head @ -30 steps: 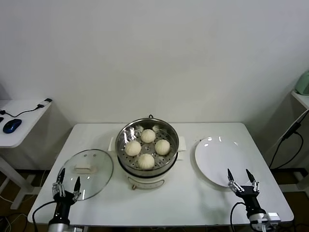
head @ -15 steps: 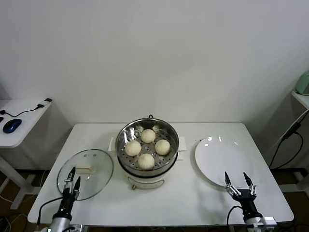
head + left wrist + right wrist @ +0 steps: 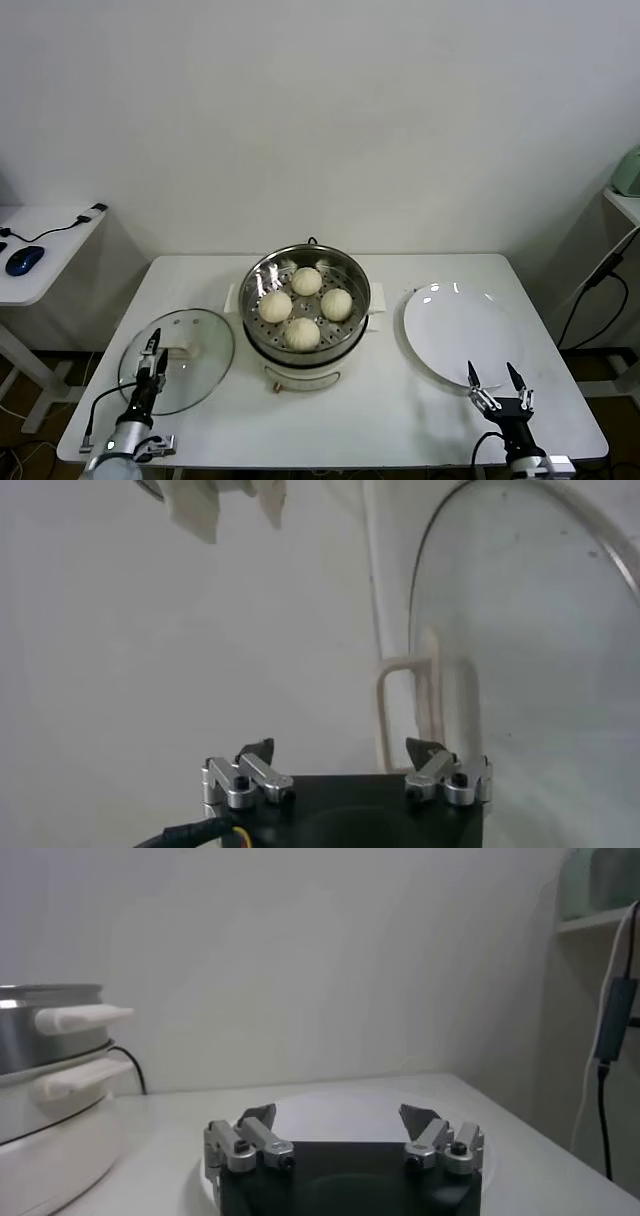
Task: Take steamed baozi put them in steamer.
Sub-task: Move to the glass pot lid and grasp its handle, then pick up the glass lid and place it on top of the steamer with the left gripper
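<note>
Several cream-white baozi [image 3: 304, 333] lie on the perforated tray inside the shiny steamer [image 3: 258, 279] at the table's middle. The steamer's side with white handles shows in the right wrist view [image 3: 40, 1038]. My left gripper [image 3: 153, 346] is open and empty, low at the front left over the near edge of the glass lid [image 3: 205, 345]. In the left wrist view my open gripper [image 3: 345, 752] faces the lid [image 3: 540, 660] and its white handle [image 3: 408, 695]. My right gripper [image 3: 492, 378] is open and empty at the front right, just before the white plate [image 3: 455, 325]; in its wrist view my gripper [image 3: 340, 1118] faces the plate [image 3: 340, 1106].
A side table [image 3: 45, 255] with a blue mouse [image 3: 24, 259] and a cable stands at the far left. A shelf [image 3: 625, 200] and hanging cables [image 3: 600, 275] are at the far right. The white wall rises behind the table.
The left arm has sunk lower. The left gripper has turned and moved right, onto the lid's near edge. The baozi and steamer have not moved.
</note>
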Robot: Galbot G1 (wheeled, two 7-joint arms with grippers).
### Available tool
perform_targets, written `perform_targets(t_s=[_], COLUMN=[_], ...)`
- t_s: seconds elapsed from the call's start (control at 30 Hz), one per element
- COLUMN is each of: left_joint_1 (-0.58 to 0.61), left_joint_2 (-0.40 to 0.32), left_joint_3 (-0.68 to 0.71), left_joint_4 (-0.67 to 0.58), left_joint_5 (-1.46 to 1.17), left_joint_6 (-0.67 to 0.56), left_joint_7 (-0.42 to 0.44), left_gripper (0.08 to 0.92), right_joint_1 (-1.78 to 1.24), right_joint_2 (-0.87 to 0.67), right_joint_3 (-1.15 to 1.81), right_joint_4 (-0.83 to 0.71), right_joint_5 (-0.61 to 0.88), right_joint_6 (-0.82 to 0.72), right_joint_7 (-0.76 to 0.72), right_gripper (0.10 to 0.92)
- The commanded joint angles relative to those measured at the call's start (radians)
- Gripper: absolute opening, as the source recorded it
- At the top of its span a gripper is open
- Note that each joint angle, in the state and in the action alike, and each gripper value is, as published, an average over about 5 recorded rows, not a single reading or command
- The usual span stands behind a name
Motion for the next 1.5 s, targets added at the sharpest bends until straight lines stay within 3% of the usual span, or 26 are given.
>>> perform_targets(t_s=[0.03,0.33,1.1,1.33,1.5], left_joint_1=[-0.032,-0.084,-0.078,-0.054,0.018], left_joint_2=[0.005,0.005,-0.024,-0.024,-0.001], left_joint_3=[-0.003,0.011,0.023,0.0,-0.034], left_joint_4=[0.025,0.082,0.096,0.017,-0.192], left_joint_5=[0.019,0.0,-0.068,-0.102,-0.186], left_joint_6=[0.004,0.006,0.039,0.055,0.122], left_joint_7=[0.005,0.014,0.007,0.027,0.138], left_gripper=[0.823,0.79,0.152,0.132,0.132], right_joint_1=[-0.003,0.0,0.008,0.003,0.004], right_joint_2=[0.003,0.008,0.01,0.008,0.007], right_joint_3=[0.001,0.003,-0.016,-0.016,-0.011], right_joint_4=[0.001,-0.002,-0.003,0.008,0.02], right_joint_5=[-0.004,-0.004,-0.035,-0.043,-0.061], right_joint_6=[0.001,0.004,0.007,0.002,-0.021], right_joint_7=[0.0,-0.002,-0.001,0.005,0.04], right_gripper=[0.823,0.823,0.823,0.823,0.823])
